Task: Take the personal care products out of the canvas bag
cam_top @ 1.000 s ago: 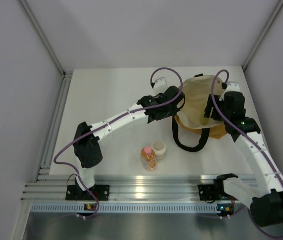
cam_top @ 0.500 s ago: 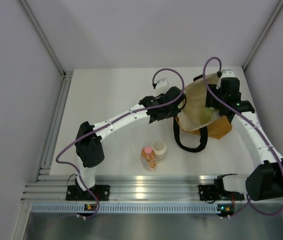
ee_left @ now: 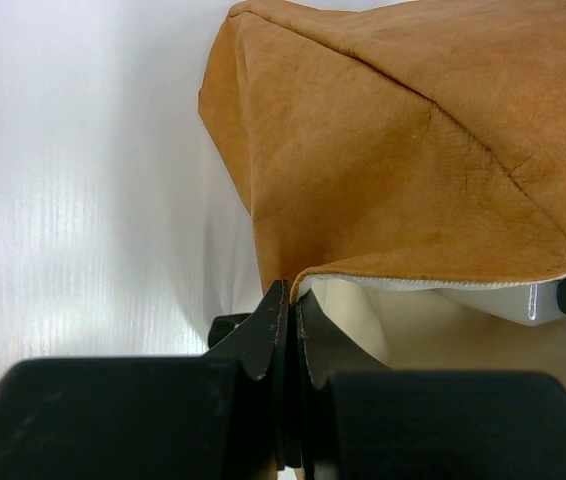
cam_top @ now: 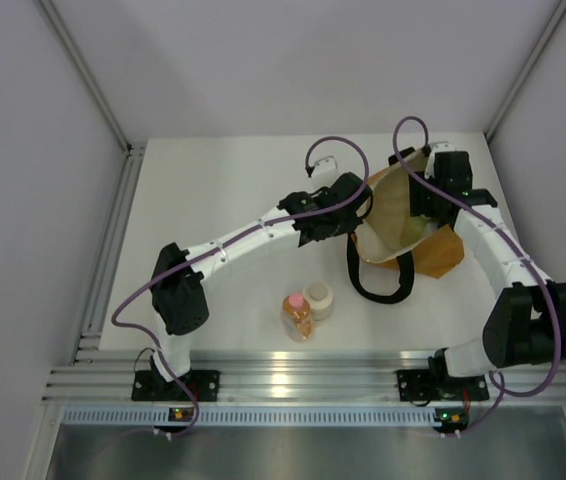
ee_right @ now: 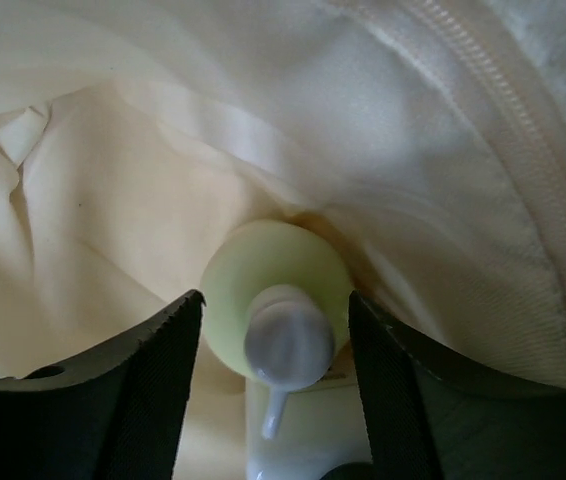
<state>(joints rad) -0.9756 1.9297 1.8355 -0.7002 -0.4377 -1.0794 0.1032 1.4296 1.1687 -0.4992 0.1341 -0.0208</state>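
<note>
Right wrist view shows the right gripper (ee_right: 271,305) inside the canvas bag (ee_right: 113,200), fingers spread either side of the pale green bottle (ee_right: 225,290) and not yet closed. Over the last second this arm has reached forward into the bag, which lies at the far right corner of the bench (cam_top: 213,180). The left gripper (ee_left: 291,300) stays clamped on the bag's rim. The orange bottle (cam_top: 297,316) and cream jar (cam_top: 318,297) already stand by the near edge, so a grasp looks imminent.

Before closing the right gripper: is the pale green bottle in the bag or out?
Inside. Right wrist view: the pale green bottle lies within the canvas bag, cream lining all around, open right gripper straddling it.
</note>
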